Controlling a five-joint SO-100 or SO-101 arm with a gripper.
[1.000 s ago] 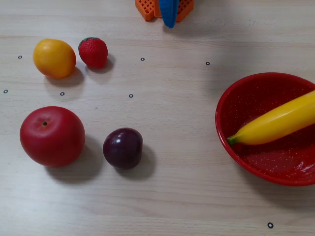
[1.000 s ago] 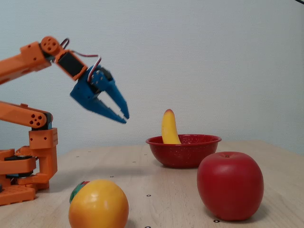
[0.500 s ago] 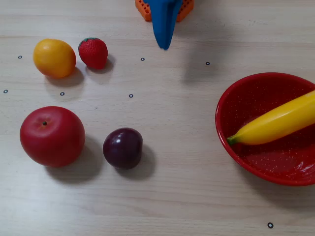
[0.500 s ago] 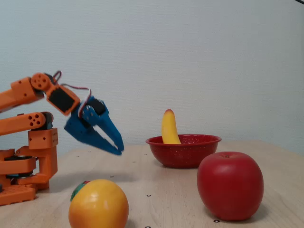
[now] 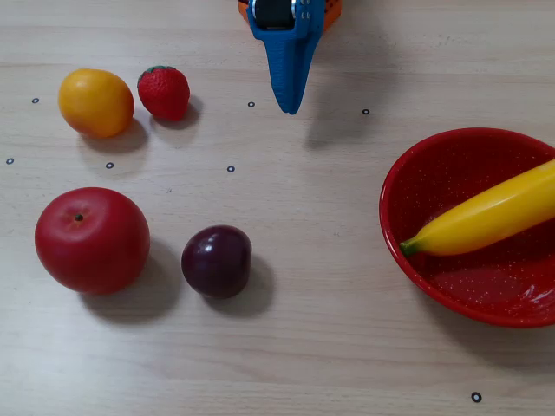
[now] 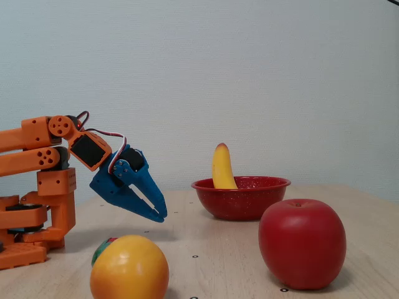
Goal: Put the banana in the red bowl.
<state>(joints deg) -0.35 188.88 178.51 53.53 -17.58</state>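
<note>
Blue gripper (image 6: 159,215) empty, glossy yellow banana (image 5: 486,217), speckled red bowl (image 5: 416,165)

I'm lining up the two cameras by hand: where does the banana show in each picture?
In a fixed view, from above: the banana lies at the right edge, slanting across the red bowl, green stem tip at lower left.
In a fixed view, from the side: the banana stands just right of centre, sticking up over the red bowl.
Shared landmark: the red apple.
</note>
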